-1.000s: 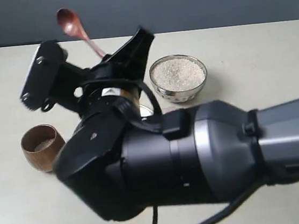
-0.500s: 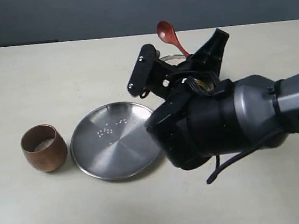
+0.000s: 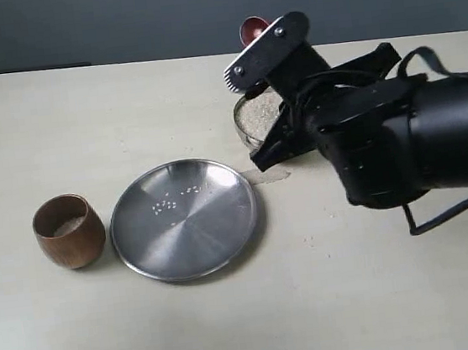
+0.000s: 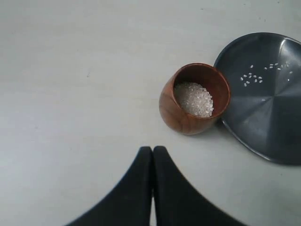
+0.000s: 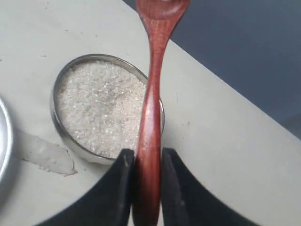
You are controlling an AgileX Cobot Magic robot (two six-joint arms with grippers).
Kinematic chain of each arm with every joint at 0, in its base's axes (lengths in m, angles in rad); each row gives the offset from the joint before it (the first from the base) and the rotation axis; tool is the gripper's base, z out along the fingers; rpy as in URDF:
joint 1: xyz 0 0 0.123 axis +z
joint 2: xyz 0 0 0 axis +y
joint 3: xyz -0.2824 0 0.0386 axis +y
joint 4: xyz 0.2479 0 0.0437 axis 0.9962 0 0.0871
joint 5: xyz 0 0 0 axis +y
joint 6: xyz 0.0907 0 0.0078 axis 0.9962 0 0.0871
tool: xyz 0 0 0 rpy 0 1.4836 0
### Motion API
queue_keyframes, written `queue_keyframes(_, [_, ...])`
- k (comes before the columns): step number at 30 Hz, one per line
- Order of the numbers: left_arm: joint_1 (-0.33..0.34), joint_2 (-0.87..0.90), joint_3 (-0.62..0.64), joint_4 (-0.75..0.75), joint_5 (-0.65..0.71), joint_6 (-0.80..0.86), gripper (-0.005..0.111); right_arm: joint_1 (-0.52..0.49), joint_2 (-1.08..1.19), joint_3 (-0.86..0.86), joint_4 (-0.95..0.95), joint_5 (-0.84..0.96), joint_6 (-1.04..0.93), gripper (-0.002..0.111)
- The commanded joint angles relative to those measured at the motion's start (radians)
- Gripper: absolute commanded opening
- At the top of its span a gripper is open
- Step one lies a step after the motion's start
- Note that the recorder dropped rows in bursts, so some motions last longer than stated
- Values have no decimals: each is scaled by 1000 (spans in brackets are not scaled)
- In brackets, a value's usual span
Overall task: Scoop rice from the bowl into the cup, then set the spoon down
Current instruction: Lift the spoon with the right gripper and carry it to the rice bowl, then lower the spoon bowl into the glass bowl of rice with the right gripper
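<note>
Right gripper [image 5: 147, 157] clamped on spoon [image 5: 150, 94] handle, head sticking out past the fingertips, bowl [image 5: 53, 106] of rice [image 5: 103, 108] just below, probably lining up another scoop. Left gripper [image 4: 153, 150] fingers together, empty; cup [image 4: 181, 120] just ahead of them.

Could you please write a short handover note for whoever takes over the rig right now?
Left gripper: shut, empty, near the cup, not touching it.
Right gripper: shut on the spoon handle, head up, over the bowl.
Bowl nearly full of rice. Cup beside the plate, which carries a few stray grains.
Done: some rice lies in the cup.
Left: probably more scoops, then set the spoon down.
</note>
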Motion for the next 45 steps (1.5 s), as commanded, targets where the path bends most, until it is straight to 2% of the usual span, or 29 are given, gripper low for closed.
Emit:
queue_keyframes(1, [-2,1,3,3,-14,-5,0,-67,-49,58,-6,88,30,-1])
queue_keyframes(5, [-2,1,3,3,-14,-5,0,-139,-72,128,-6,247,90,-1])
queue_keyframes(10, [-2,1,3,3,-14,-5,0,-192,-72,177,-6,344,92,-1])
queue_keyframes(20, [-2,1,3,4,-14,-5,0,-192,-40,151,-6,78,-269,-1])
queue_keyframes(28, [-2,1,3,4,-14,-3,0,-192,-30,38,-6,79,-268,-1])
queue_keyframes(34, [-2,1,3,4,-14,-3,0,-192,-2,47,-6,63,-268,-1])
queue_keyframes(37, [-2,1,3,4,-14,-3,0,-192,0,62,-6,58,-220,-1])
queue_keyframes(41, [-2,1,3,4,-14,-3,0,-192,-4,64,-6,58,-52,-1])
queue_keyframes(45, [-2,1,3,4,-14,-2,0,-190,-46,75,-6,188,83,-1])
